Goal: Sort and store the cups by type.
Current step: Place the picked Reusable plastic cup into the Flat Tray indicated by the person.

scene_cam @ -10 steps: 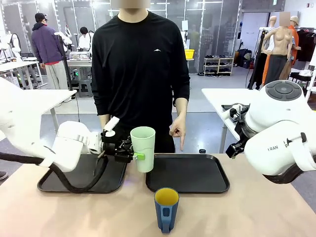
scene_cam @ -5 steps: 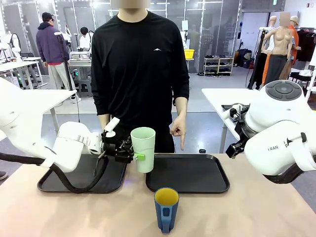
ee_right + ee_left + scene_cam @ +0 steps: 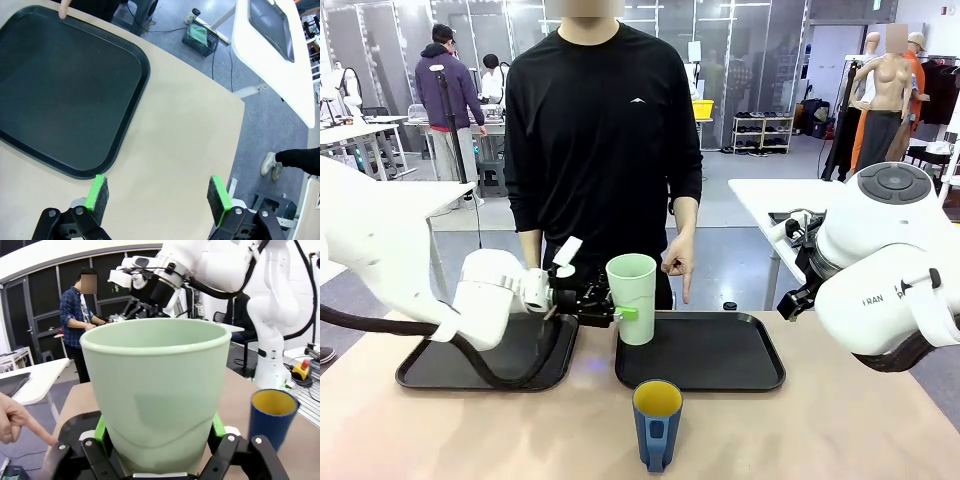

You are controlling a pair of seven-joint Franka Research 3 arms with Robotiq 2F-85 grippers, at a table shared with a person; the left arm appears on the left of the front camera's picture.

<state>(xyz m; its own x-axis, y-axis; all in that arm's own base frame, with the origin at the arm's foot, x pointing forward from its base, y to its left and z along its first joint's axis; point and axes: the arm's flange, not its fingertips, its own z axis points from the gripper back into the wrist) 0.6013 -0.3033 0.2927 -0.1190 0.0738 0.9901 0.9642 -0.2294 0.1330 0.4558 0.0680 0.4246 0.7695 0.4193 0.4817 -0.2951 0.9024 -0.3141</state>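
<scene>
Mint-green tumbler [image 3: 632,283] in left tool [image 3: 629,314]

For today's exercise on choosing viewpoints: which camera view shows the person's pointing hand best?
The front view: the whole hand shows, index finger aimed down at the right tray's far rim. The left wrist view catches part of the hand at its edge; the right wrist view, a fingertip at that rim.
</scene>
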